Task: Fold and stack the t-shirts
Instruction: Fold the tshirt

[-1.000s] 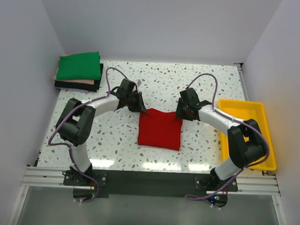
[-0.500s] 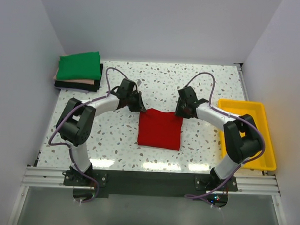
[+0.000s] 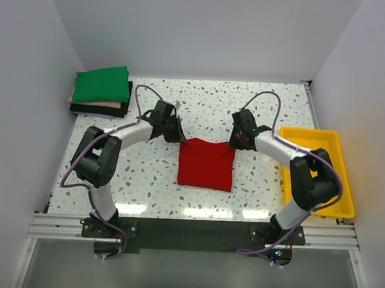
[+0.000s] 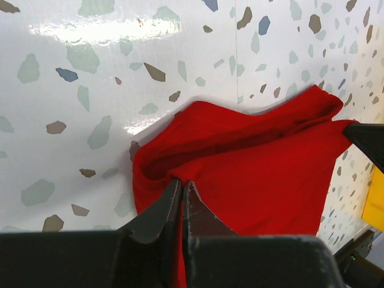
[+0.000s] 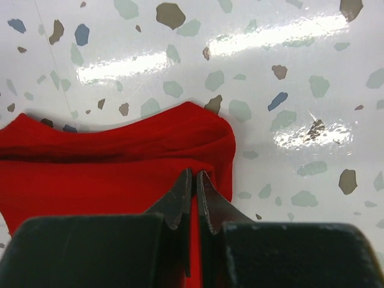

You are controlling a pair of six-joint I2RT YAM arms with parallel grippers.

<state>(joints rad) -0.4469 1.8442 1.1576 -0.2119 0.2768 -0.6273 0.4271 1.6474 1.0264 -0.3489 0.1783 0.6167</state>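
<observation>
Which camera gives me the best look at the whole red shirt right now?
Top external: the red shirt lies whole there, a folded rectangle. The left wrist view shows only part of it, with its bunched far-left corner pinched in the left gripper; the right wrist view, only part too, with the far-right corner pinched in the right gripper.

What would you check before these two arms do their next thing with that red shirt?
1. The left hand is shut on the red shirt at its far left corner: ok.
2. The right hand is shut on the far right corner: ok.
3. Each hand pinches every layer of cloth: cannot tell.
4. The shirt's near edge lies flat on the table: ok.
5. The stack in the far left corner, green shirt on top, has nothing lying on it: ok.
6. The yellow tray sits apart from the shirt: ok.
</observation>
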